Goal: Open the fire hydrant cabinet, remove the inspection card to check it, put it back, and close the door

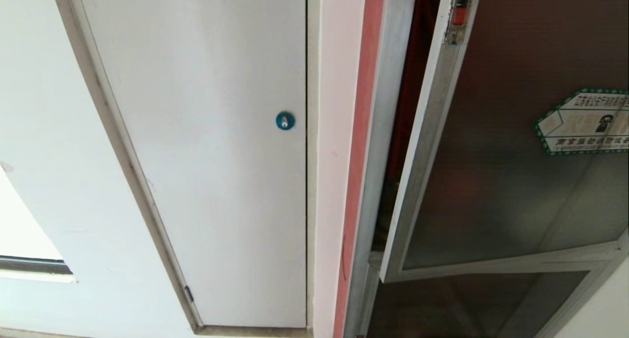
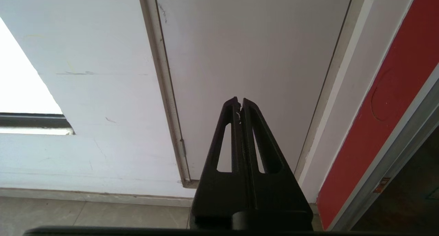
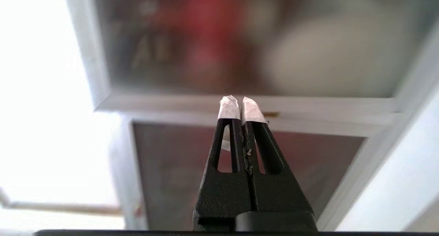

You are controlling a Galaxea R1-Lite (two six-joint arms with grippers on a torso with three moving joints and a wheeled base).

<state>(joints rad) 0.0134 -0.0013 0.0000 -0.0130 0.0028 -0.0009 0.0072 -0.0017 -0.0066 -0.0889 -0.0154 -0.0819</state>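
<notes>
The white door [image 1: 206, 156] with its blue lock [image 1: 285, 120] fills the left. Right of it, the fire hydrant cabinet [image 1: 378, 131] stands with its tinted glass door [image 1: 501, 181] ajar, green-edged sticker [image 1: 585, 122] and red latch [image 1: 460, 11] showing. The right end effector [image 3: 240, 104], fingers pressed together and empty, faces the door's lower rail. The left end effector [image 2: 239, 101], likewise closed and empty, faces the white door.
</notes>
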